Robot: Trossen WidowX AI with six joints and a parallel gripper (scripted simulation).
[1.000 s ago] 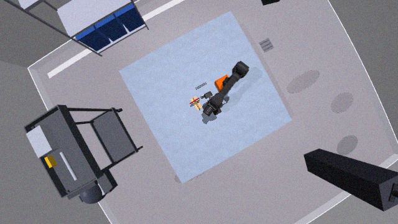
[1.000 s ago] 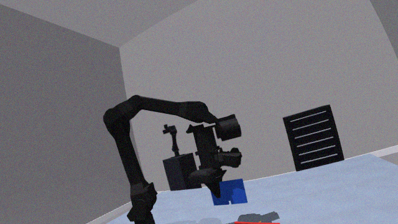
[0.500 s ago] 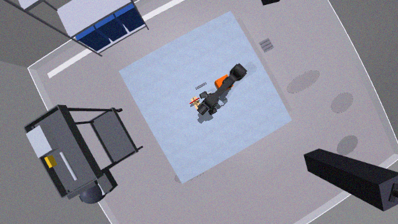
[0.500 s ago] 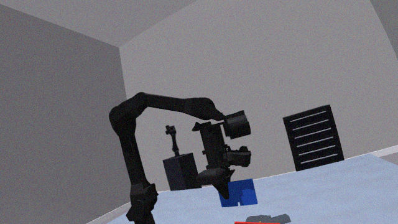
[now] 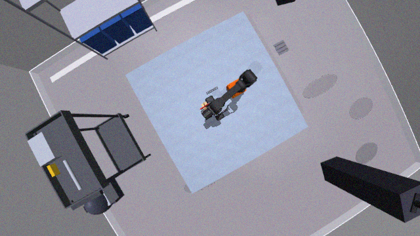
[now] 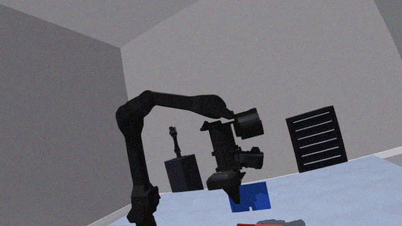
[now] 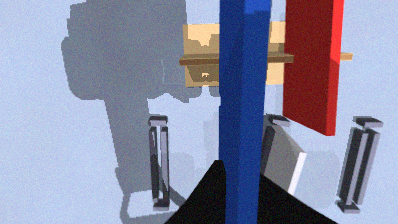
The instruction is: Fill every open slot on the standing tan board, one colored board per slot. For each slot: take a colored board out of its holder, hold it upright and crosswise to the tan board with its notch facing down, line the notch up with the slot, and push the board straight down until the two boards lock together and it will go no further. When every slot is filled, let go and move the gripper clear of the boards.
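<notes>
My fingers are nearly closed, pinching the upright blue board, its notch facing down. In my wrist view, an empty metal-grey holder stands at eight o'clock, space between; the red board crosses the tan board towards one o'clock.
</notes>
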